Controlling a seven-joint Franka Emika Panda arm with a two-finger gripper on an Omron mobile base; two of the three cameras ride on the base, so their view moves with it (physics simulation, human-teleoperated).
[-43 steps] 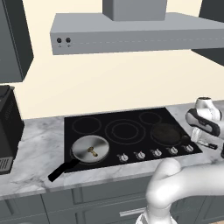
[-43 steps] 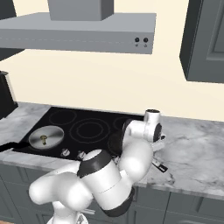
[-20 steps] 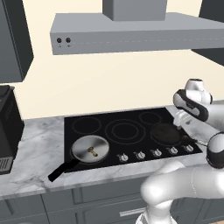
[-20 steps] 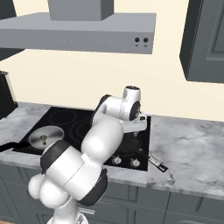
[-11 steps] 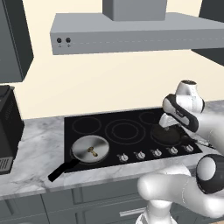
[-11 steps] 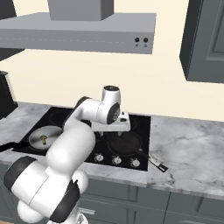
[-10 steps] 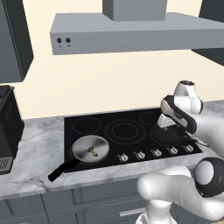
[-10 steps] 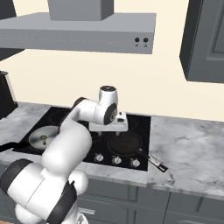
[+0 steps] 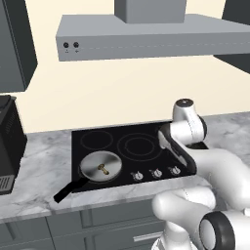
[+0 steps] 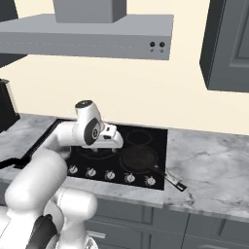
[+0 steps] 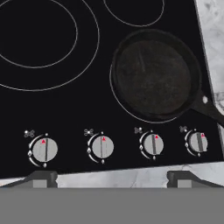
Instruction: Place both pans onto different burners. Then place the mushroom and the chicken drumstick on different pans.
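My pincer (image 11: 106, 177) hangs wide open, empty, over the knobs (image 11: 103, 147) — dark pan (image 11: 153, 74) sits on its burner (silver pan (image 9: 100, 165) left).

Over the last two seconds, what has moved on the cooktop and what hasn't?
Only the arm: it swung from the counter right of the cooktop leftward, over the dark pan, and now hangs above the knobs. The gripper is open, holding nothing. The dark pan stayed on its front right burner, and the silver pan with the mushroom in it stayed front left.
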